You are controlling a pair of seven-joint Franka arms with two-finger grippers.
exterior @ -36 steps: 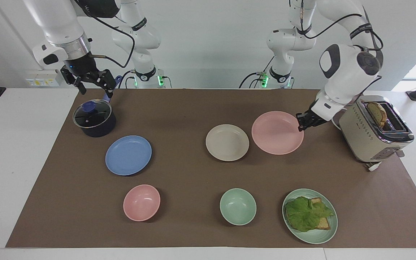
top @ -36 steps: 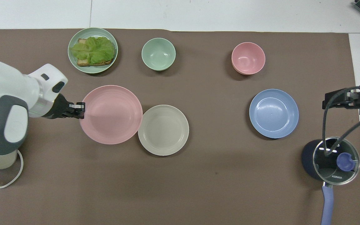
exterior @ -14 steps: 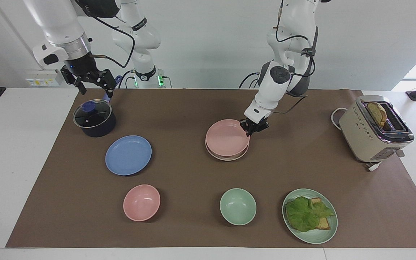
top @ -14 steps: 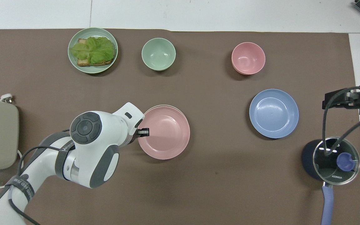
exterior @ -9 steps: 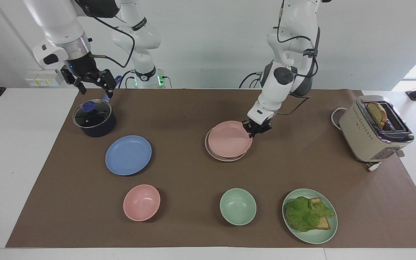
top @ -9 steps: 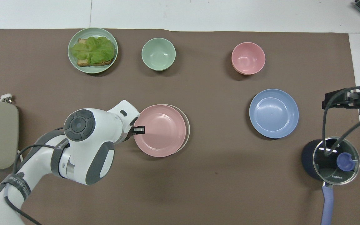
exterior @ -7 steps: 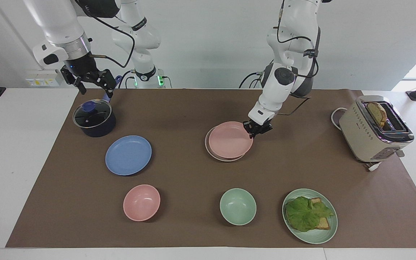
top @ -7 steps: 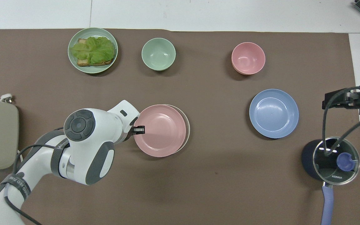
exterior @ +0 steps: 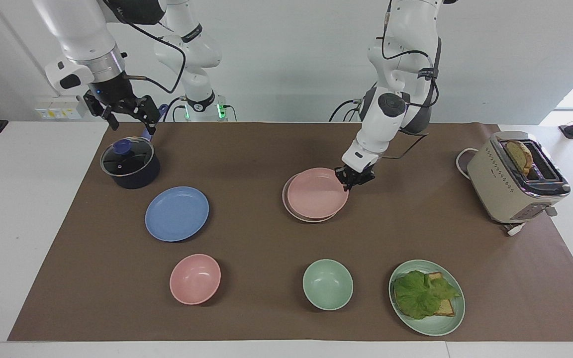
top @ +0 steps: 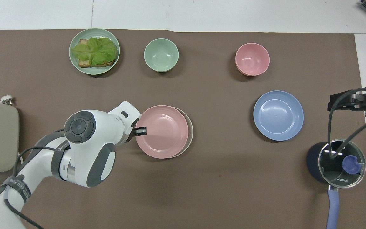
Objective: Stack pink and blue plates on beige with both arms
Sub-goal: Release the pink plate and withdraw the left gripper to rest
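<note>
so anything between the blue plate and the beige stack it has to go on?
Nothing visible. The blue plate lies on bare mat toward the right arm's end; only bare mat lies between it and the beige plate, which carries the pink plate, gripped at its rim by the left gripper. The right gripper waits beside the pot.

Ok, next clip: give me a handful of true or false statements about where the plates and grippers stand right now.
1. The pink plate lies on the beige plate, shifted toward the left arm's end. True.
2. The left gripper is shut on the pink plate's rim. True.
3. The blue plate already tops the stack. False: it lies alone on the mat, toward the right arm's end.
4. The right gripper holds the pot's lid. False: it hangs open over the table by the lidded pot, holding nothing.
5. The toaster stands empty. False: a slice of bread sticks out of its slot.
</note>
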